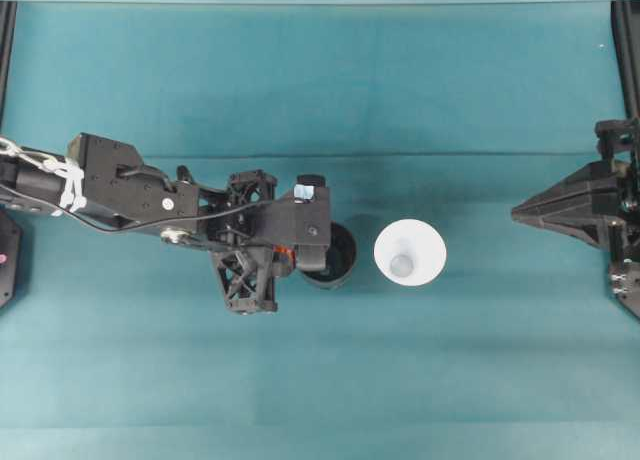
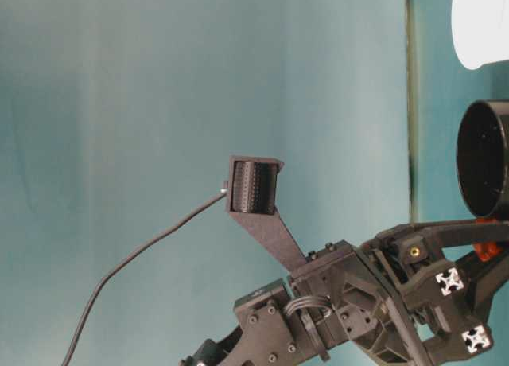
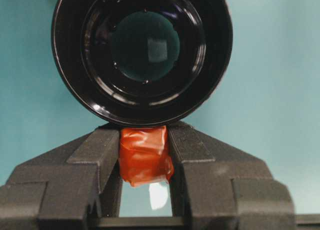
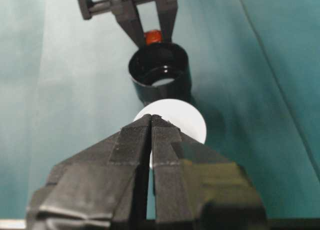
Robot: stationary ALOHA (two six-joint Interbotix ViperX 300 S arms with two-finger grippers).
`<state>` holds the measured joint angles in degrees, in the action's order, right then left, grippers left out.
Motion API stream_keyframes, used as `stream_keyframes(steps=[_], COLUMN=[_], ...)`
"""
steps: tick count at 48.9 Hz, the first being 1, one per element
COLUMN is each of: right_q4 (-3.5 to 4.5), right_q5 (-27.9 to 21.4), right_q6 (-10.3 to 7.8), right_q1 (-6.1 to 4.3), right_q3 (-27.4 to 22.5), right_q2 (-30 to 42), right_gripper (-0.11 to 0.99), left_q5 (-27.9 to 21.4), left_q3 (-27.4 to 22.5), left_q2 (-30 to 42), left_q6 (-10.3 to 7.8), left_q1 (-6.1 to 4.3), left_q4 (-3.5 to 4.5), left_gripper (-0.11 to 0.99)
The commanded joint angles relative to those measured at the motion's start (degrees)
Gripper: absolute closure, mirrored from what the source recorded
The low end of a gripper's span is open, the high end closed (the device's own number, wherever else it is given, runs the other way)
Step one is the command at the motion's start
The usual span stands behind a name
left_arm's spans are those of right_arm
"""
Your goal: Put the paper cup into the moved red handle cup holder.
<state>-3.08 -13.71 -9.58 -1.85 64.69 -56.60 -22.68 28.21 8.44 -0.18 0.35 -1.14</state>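
The red handle cup holder (image 1: 338, 258) is a glossy black cylinder standing upright at the table's middle, its mouth open and nothing inside (image 3: 142, 55). Its orange-red handle tab (image 3: 145, 157) sits between the fingers of my left gripper (image 3: 145, 140), which is shut on it (image 1: 292, 255). The paper cup (image 1: 410, 252) stands rim up just right of the holder, a small gap apart, and is also in the right wrist view (image 4: 187, 121). My right gripper (image 1: 516, 213) hangs shut at the right edge, well clear of the cup, its closed tips (image 4: 151, 119) pointing at it.
A teal cloth (image 1: 300, 90) covers the table. The left arm (image 1: 120, 185) stretches in from the left edge. Black frame posts (image 1: 628, 50) stand at both far corners. The holder (image 2: 485, 159) and the cup (image 2: 481, 24) also appear in the table-level view.
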Motion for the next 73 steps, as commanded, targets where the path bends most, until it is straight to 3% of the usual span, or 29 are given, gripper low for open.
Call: stream_keyframes(steps=[1, 33, 35, 43, 46, 60, 66, 73], right_q4=[-0.18, -0.18, -0.18, -0.18, -0.18, -0.18, -0.18, -0.18], right_q5=[0.26, 0.26, 0.26, 0.26, 0.26, 0.26, 0.26, 0.26], right_q6=[-0.62, -0.70, -0.62, -0.70, -0.62, -0.62, -0.62, -0.62], right_q1=[-0.09, -0.09, -0.09, -0.09, -0.09, -0.09, -0.09, -0.09], right_q3=[-1.14, -1.14, -1.14, -1.14, -1.14, -1.14, -1.14, -1.14], right_q2=[0.26, 0.35, 0.26, 0.26, 0.26, 0.35, 0.26, 0.35], right_gripper=[0.97, 0.97, 0.97, 0.97, 0.97, 0.97, 0.97, 0.97], left_q5=[0.53, 0.97, 0.97, 1.23, 1.41, 1.14, -0.70, -6.15], left_q3=[0.00, 0.35, 0.35, 0.35, 0.35, 0.35, 0.44, 0.97], left_q2=[-0.62, -0.35, -0.35, -0.35, -0.35, -1.23, -3.34, -6.77], left_q6=[-0.09, 0.00, 0.00, -0.09, -0.09, -0.70, -2.81, -5.36], left_q1=[0.26, 0.44, 0.44, 0.53, 0.44, 0.62, 0.62, 0.79], left_q4=[-0.09, -0.09, -0.09, -0.09, -0.09, -0.09, -0.09, -0.09], left_gripper=[0.61, 0.60, 0.57, 0.13, 0.05, 0.05, 0.05, 0.04])
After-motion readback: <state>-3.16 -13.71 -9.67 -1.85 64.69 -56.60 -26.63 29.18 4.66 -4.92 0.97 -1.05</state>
